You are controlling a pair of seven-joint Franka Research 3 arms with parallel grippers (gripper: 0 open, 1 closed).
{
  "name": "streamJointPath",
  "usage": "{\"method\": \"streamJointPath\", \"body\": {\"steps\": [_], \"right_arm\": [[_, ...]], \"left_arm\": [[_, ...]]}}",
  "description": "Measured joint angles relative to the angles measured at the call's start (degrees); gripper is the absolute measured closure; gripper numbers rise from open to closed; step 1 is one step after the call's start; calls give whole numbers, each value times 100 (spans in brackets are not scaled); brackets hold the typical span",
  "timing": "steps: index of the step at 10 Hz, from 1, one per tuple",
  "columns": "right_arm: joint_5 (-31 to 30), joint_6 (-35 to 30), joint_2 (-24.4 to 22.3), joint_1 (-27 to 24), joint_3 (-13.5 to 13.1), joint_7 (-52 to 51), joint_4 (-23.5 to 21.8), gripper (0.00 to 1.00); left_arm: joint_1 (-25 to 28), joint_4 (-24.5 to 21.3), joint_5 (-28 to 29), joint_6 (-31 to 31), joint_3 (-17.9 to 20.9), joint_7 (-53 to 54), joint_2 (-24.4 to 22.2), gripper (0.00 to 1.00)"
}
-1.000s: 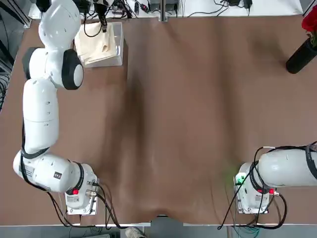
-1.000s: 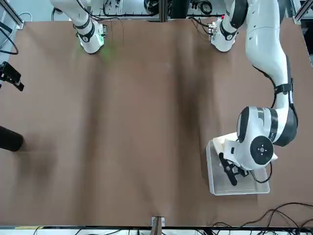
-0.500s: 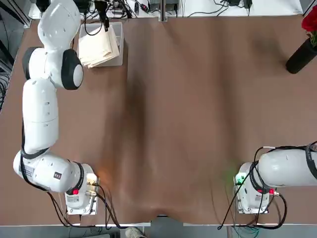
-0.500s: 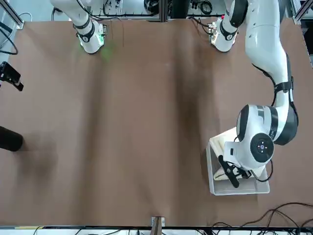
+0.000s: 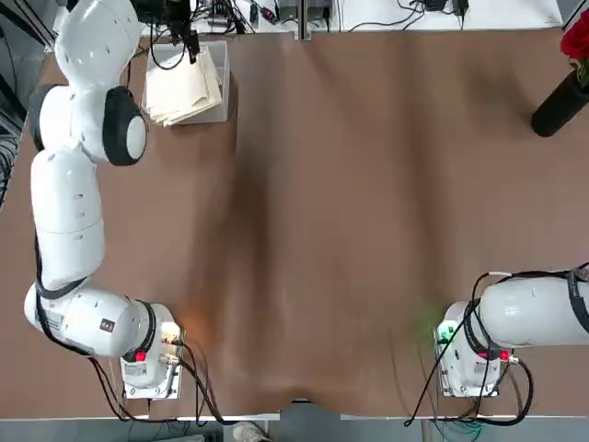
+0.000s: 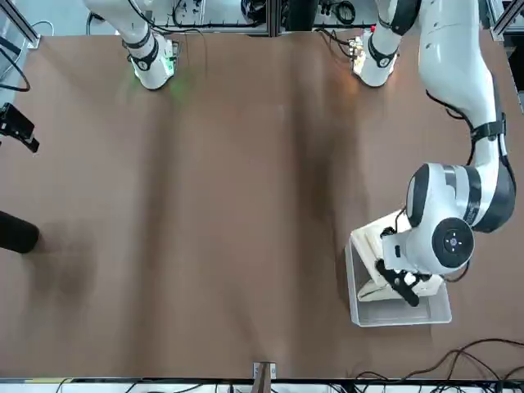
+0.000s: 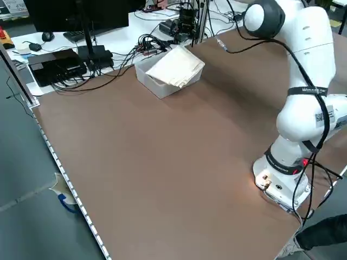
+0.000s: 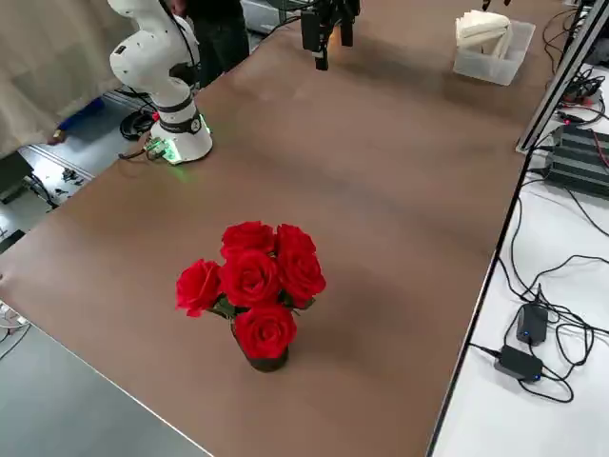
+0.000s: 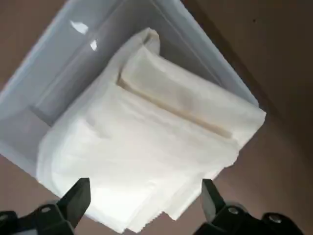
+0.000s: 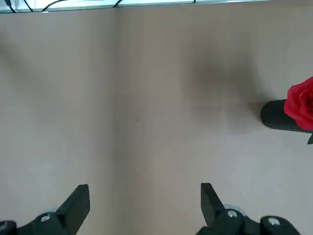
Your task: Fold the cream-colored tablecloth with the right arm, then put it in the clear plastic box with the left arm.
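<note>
Folded cloth [image 9: 146, 147] sat in box [image 9: 58, 73], partly over rim; left claw [image 9: 142, 205] apart above it. Right claw [image 10: 142, 205] apart, parked. Task approx done.

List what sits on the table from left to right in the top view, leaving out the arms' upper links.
left arm's base → clear box holding the folded cloth → right arm's base → dark vase of red roses.
</note>
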Motion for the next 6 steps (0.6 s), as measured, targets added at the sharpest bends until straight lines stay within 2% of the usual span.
{"method": "streamJointPath", "body": {"steps": [1,3,4,6], "right_arm": [[0,0,0,0,-1,0,0,0],[0,0,0,0,-1,0,0,0],[0,0,0,0,-1,0,0,0],[0,0,0,0,-1,0,0,0]], "left_arm": [[36,-278,-101,33,-1,-89,-70,3],[70,-531,-180,616,-1,-247,-70,34],[75,-592,-200,990,1,-511,-39,36],[121,-603,-202,1791,12,-1172,16,30]]}}
